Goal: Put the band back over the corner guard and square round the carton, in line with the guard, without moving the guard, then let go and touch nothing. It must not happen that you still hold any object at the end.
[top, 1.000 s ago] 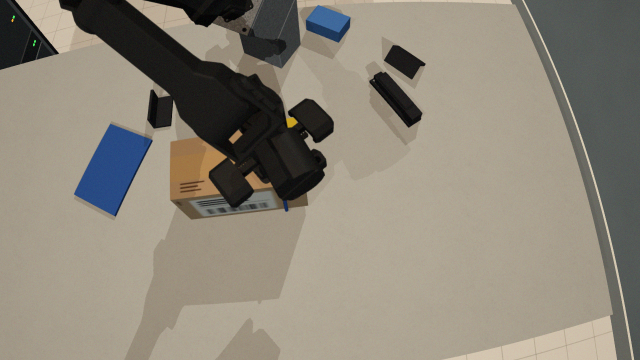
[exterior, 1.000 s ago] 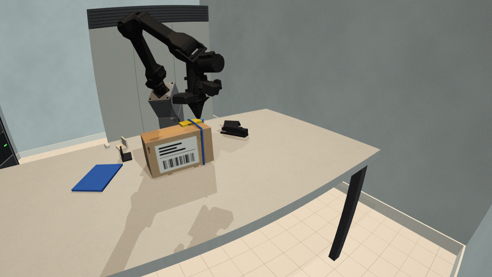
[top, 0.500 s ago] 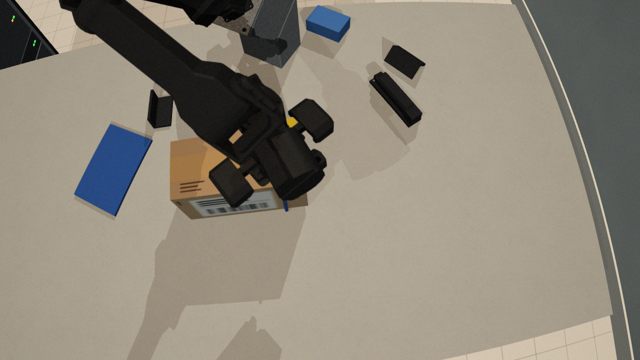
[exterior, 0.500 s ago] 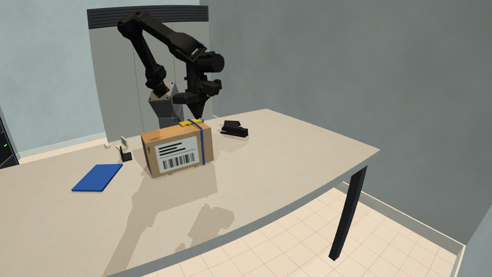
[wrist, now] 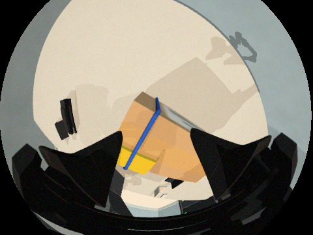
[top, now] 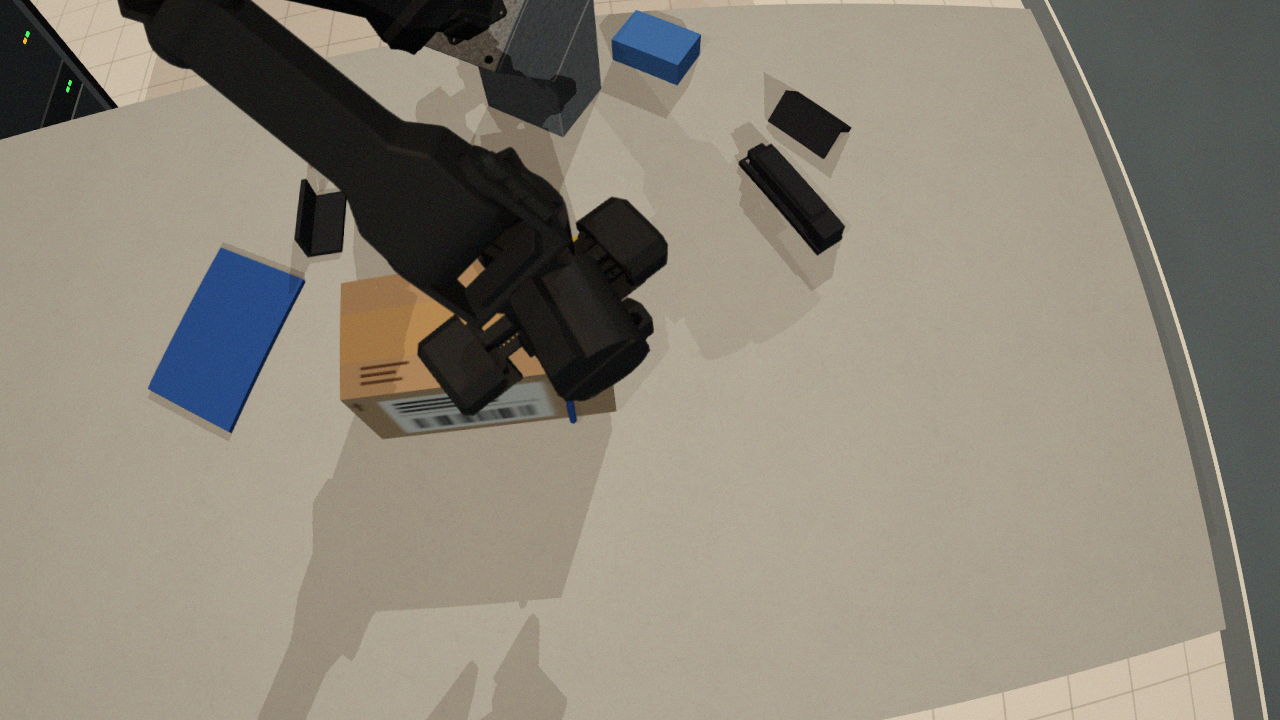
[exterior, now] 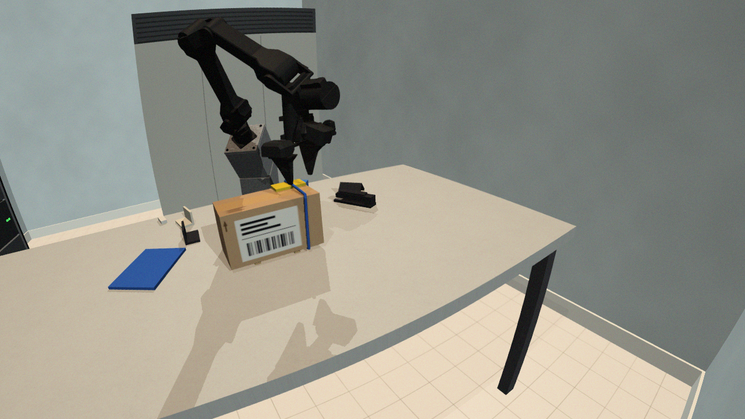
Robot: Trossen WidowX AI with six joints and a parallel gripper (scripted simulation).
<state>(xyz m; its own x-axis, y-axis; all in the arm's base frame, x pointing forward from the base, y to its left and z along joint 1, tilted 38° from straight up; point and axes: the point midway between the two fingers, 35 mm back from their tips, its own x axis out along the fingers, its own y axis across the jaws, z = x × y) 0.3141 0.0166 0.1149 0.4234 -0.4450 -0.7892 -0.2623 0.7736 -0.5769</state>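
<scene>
Top view: the arm (top: 358, 152) reached down from the upper left over the carton (top: 384, 344) and hid most of its top. The gripper (top: 537, 304) sat above the carton's right half, fingers spread wide with nothing between them. Only a short bit of the blue band (top: 571, 411) showed, at the carton's near right edge, plus a sliver of the yellow corner guard (top: 570, 239) beside the wrist. A flat blue pad (top: 225, 336) lay left of the carton, a small black bracket (top: 319, 220) behind that, a blue block (top: 656, 44) by the grey pedestal (top: 546, 62), and a black stapler-like tool (top: 791, 197) and a black angled piece (top: 807, 123) off to the right on the table (top: 805, 447). Exterior view: the gripper (exterior: 298, 169) hung just above the carton (exterior: 268, 226), apart from it, fingertips pointing down on either side of the band's line. The band (exterior: 305, 219) ran down the labelled front face near the right edge, upright, and crossed the top over the corner guard (exterior: 287, 184) at the far top edge. Wrist view: both fingers stood wide apart, empty. Between them the band (wrist: 143, 137) ran straight across the carton's top (wrist: 174, 143), over the corner guard (wrist: 137, 163), and bent down over the far edge.
</scene>
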